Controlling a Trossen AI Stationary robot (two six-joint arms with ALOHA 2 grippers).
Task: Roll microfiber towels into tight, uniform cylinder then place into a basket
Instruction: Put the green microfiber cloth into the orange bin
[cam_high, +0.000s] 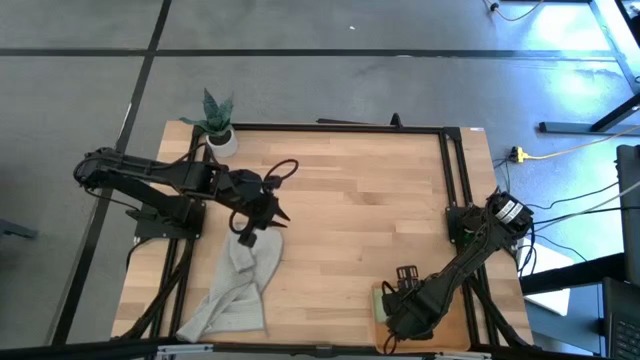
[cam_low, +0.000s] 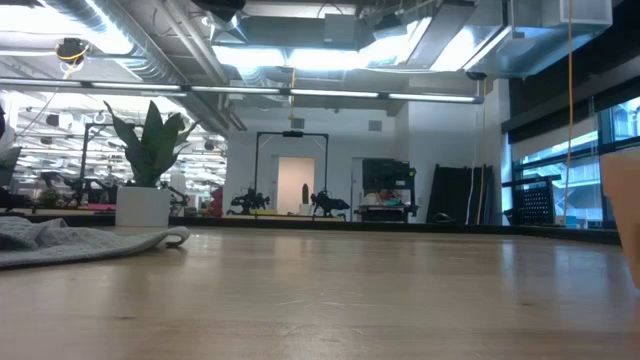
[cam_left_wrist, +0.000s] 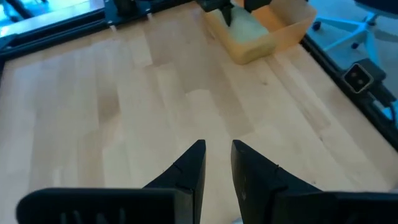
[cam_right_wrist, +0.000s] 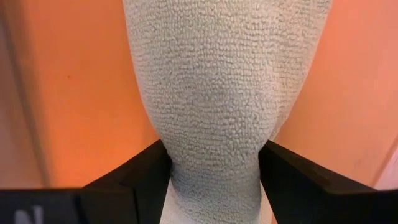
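Inside the basket (cam_right_wrist: 56, 93), I'm watching my right gripper (cam_right_wrist: 214, 168) pinching the soft green towel (cam_right_wrist: 217, 81); it's squashing, so mid-roll grips suit. My left gripper (cam_left_wrist: 217, 158) is hovering, fingers slightly parted, empty.

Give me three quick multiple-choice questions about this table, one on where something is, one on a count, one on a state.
1. Where is the plant? A far left corner B near right corner C table centre
2. How many towels lie loose on the table? A none B one C three
3. The right end effector is: A empty B pinching a green towel C off the table

Key: 1 A, the high view shows it at that corner; 2 B, only the grey towel; 3 B, its fingers squeeze the towel over the basket.
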